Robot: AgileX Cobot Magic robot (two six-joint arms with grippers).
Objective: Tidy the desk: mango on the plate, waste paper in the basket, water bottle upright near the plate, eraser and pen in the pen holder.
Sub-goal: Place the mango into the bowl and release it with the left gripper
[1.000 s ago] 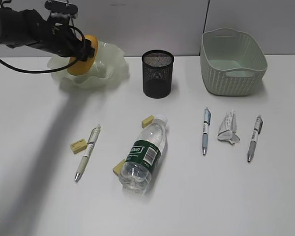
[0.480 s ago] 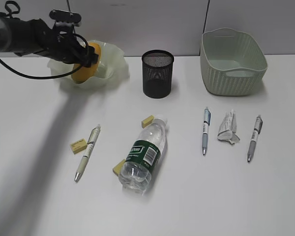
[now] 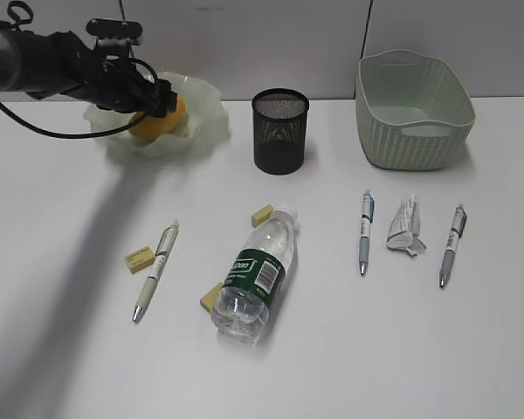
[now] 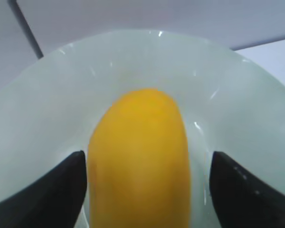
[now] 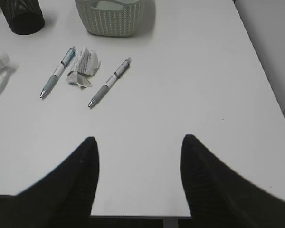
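Yellow mango lies in the plate at the table's far-left corner, so we lift the open left fingers straight up, clear of its wavy rim.

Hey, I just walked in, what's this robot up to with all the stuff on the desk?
It is tidying the desk. The left pincer is at the plate with the mango lying in the dish; in the left wrist view its fingers stand apart on either side of the fruit. The right pincer hangs open over bare tabletop, holding nothing. The water bottle lies on its side, and the waste paper, three pens and three erasers are on the desk. The pen holder and basket await.
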